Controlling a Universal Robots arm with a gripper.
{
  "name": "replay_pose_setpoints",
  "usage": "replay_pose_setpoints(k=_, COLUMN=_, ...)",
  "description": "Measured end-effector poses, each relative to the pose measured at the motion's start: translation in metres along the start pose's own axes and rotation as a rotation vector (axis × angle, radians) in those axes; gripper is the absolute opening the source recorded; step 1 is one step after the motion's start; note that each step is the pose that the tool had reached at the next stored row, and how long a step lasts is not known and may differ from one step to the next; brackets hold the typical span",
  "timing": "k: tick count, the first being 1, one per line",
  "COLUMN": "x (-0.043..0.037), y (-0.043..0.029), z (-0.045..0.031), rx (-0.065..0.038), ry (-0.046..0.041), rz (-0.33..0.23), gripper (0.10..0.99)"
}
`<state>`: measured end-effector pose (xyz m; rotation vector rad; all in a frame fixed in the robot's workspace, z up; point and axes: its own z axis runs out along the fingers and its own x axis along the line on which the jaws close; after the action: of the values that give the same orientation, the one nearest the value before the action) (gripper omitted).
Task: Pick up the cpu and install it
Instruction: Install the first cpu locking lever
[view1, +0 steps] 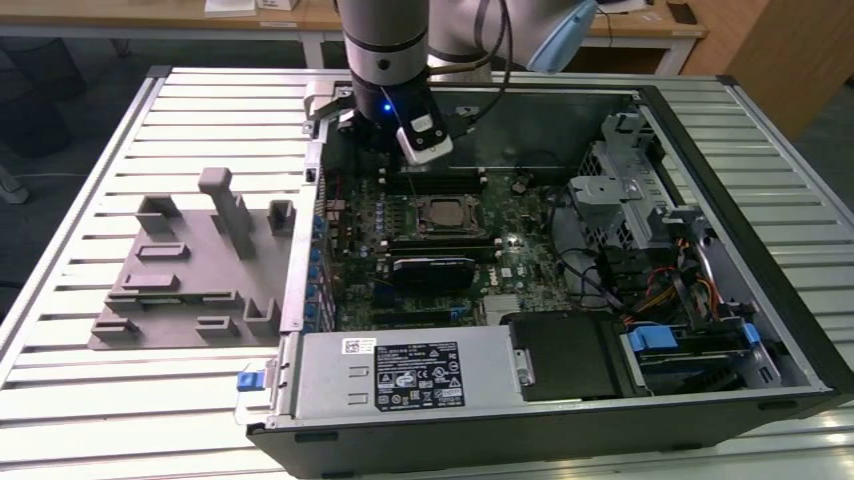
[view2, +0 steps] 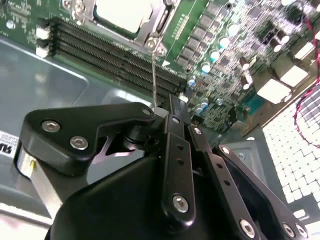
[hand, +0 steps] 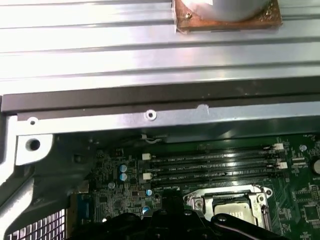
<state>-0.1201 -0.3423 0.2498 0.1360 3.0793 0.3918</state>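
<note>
The cpu (view1: 441, 213) lies flat in the motherboard socket inside the open computer case (view1: 747, 180), its pale silver top facing up. Both wrist views show it too, the cpu (view2: 122, 12) framed by the socket's metal bracket and the cpu (hand: 232, 210) just past the memory slots (hand: 215, 167). My gripper (view1: 400, 165) hangs over the memory slots a little beyond the socket, toward the case's far wall. Its fingers look shut in the second wrist view, the gripper (view2: 170, 106) meeting the end of the thin metal socket lever (view2: 154, 75). Whether the lever is clamped I cannot tell.
A grey moulded tray (view1: 187, 270) lies on the slatted table at the exterior view's left of the case. Inside the case are the power supply (view1: 400, 375) at the near edge, a drive cage (view1: 627, 180) and cables (view1: 654, 300) on the exterior view's right.
</note>
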Motion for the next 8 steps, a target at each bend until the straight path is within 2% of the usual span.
replay_pose_setpoints(k=2, x=0.0, y=0.0001, z=-0.0002, rx=-0.007, ry=-0.0001, rz=0.0, gripper=0.106)
replay_pose_setpoints(k=6, x=-0.0008, y=0.0001, z=-0.0002, rx=-0.007, ry=-0.0002, rz=0.0, gripper=0.106)
replay_pose_setpoints(k=8, x=-0.0056, y=0.0005, z=0.0, rx=-0.007, ry=0.0026, rz=0.001, gripper=0.106)
